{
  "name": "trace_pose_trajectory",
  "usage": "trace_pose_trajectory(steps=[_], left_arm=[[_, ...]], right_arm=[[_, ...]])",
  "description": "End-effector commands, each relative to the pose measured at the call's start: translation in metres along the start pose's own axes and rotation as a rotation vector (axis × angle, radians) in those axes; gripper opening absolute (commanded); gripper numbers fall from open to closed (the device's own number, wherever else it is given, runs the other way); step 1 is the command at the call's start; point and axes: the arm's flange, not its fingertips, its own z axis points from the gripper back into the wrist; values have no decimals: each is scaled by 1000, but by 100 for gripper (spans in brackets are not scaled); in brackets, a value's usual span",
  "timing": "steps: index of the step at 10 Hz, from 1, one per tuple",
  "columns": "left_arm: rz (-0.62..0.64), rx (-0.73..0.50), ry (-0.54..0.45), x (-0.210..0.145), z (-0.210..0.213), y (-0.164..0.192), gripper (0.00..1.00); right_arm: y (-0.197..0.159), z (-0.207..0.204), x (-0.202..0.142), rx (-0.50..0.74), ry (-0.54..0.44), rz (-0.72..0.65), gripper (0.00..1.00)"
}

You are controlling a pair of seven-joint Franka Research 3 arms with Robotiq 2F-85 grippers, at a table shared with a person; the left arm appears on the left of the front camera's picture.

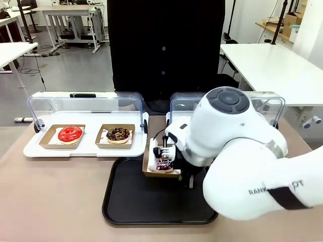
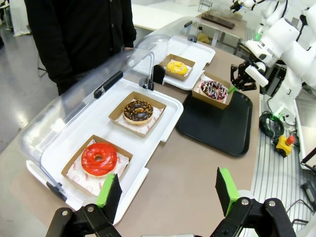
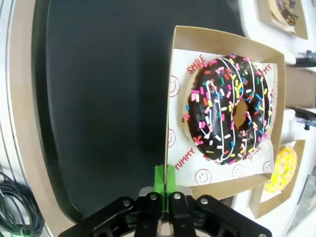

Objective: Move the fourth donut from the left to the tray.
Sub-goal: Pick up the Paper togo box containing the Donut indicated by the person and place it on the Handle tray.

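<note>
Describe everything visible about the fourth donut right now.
The fourth donut is a chocolate-glazed ring with white drizzle lines and multicoloured sprinkles. It lies flat on printed white paper in a small brown cardboard tray, whose edge the right gripper pinches shut. The cardboard tray is held over the far edge of the black tray.

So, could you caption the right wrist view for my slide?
Right gripper pinches the cardboard tray holding the fourth donut over the tray.

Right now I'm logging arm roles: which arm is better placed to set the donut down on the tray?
Right. Its hand is shut on the donut's cardboard edge above the tray; the left hand hangs open, far off.
</note>
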Motion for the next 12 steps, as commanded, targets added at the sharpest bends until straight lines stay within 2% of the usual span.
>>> trace_pose_trajectory(steps=[1,9,10,11,12], left_arm=[[-18,-3,-28,1,0,0,100],[-18,-3,-28,1,0,0,100],[-18,-3,-28,1,0,0,100],[-18,-3,-28,1,0,0,100],[-18,-3,-28,1,0,0,100]], right_arm=[[70,-15,-44,-26,-10,0,2],[91,-33,-37,-6,11,31,2],[90,-29,-39,-25,3,28,56],[90,-26,-39,-24,2,32,58],[86,-19,-39,-16,-8,26,100]])
